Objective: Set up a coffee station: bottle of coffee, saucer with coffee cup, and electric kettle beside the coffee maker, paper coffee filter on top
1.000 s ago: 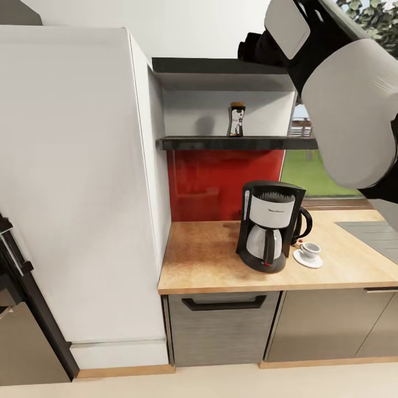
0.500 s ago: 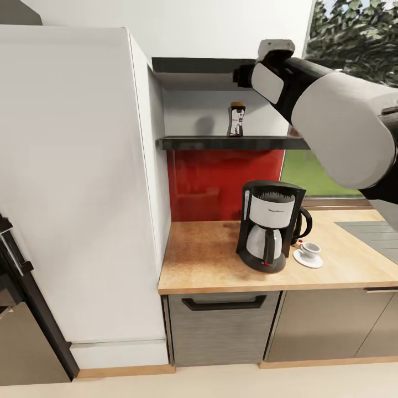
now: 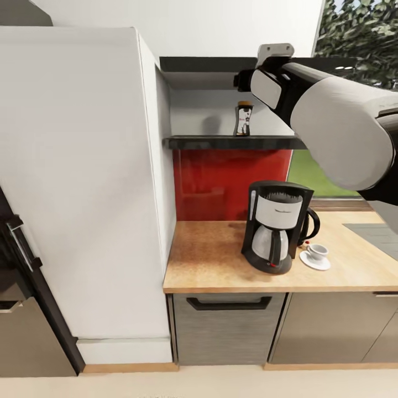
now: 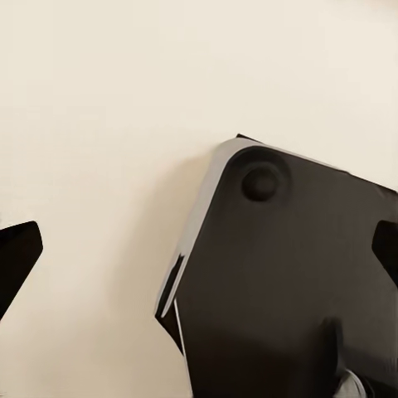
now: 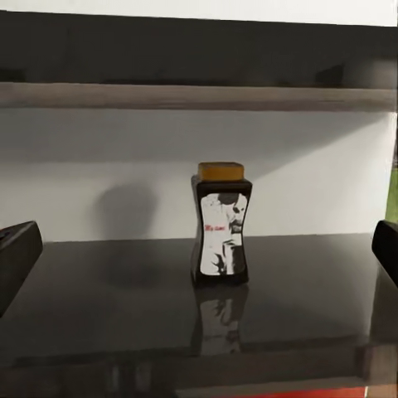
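The bottle of coffee (image 3: 243, 118) (image 5: 220, 224) stands upright on the black kitchen shelf (image 3: 221, 142) (image 5: 99, 290). My right gripper (image 5: 201, 253) is open and faces the bottle from a short way off, its fingertips (image 5: 18, 253) wide apart. The raised right arm (image 3: 331, 121) reaches toward the shelf. Below, the coffee maker (image 3: 278, 226) stands on the kitchen countertop (image 3: 210, 260). The coffee cup (image 3: 318, 251) sits on the saucer (image 3: 312, 262) to its right. A black handle of the electric kettle (image 3: 313, 222) shows behind the coffee maker. The paper coffee filter is out of view. My left gripper (image 4: 199, 253) hangs open over the floor.
A tall white cabinet (image 3: 83, 182) walls off the counter's left end. A red backsplash (image 3: 221, 179) lies behind the counter, and a second dark board (image 3: 210, 63) runs above the shelf. A grey sink drainboard sits at the right, a drawer front (image 3: 226, 326) below.
My right arm has swung down from close in front of the camera and now points at the shelf. The whole view has shifted a little, so the camera moved; the objects have not.
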You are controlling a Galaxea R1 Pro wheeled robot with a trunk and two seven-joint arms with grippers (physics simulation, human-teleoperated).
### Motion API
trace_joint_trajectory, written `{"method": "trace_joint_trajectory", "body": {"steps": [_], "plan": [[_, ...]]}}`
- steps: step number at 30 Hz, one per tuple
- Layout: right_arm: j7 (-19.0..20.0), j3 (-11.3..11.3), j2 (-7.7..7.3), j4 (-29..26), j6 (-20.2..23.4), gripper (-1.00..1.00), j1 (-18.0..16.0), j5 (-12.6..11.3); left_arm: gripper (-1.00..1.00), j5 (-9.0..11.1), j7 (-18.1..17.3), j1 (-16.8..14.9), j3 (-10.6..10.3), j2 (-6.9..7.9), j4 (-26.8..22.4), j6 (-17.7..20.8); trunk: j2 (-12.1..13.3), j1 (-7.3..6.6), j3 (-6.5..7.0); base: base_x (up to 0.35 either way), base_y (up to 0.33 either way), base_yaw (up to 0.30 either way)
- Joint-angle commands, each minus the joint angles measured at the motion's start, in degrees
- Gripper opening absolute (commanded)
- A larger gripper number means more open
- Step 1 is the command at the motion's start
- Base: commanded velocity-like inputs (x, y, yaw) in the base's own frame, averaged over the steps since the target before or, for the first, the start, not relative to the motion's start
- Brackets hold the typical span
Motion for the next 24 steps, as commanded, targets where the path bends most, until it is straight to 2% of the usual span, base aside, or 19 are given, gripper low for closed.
{"method": "trace_joint_trajectory", "body": {"steps": [1,7,19,21,23,24], "plan": [[-0.5,0.39,0.02,0.1,0.18,1.0,-0.05,-0.24,1.0,0.4,-0.09,0.04,-0.18,0.02,-0.07,-0.07,-0.03,0.02,-0.06,0.0,0.0,0.201],[-0.98,0.34,0.02,0.1,1.15,1.0,-0.05,1.15,1.0,0.51,-0.09,0.04,-0.18,0.02,0.04,-0.1,-0.03,0.02,-0.21,0.0,0.0,0.114],[-1.07,0.32,0.02,0.1,1.58,1.0,0.03,1.53,1.0,1.11,-0.05,0.04,-0.1,0.11,0.9,-0.14,-0.03,0.02,-0.24,0.0,0.0,0.01],[-1.16,0.32,0.02,0.1,2.18,1.0,0.04,1.53,1.0,1.19,-0.03,0.04,-0.05,0.31,1.61,-0.21,-0.03,0.02,-0.24,0.0,0.0,0.0],[-1.24,0.32,0.02,0.1,3.99,1.0,0.02,1.53,1.0,1.32,-0.19,0.04,-0.02,1.35,3.74,-1.89,-0.03,0.02,-0.24,0.0,0.0,0.0],[-1.24,0.32,0.02,0.09,5.31,1.0,0.04,1.53,1.0,1.43,-0.54,0.04,0.04,2.17,6.77,-3.82,-0.03,0.02,-0.24,0.0,0.0,0.0]]}}
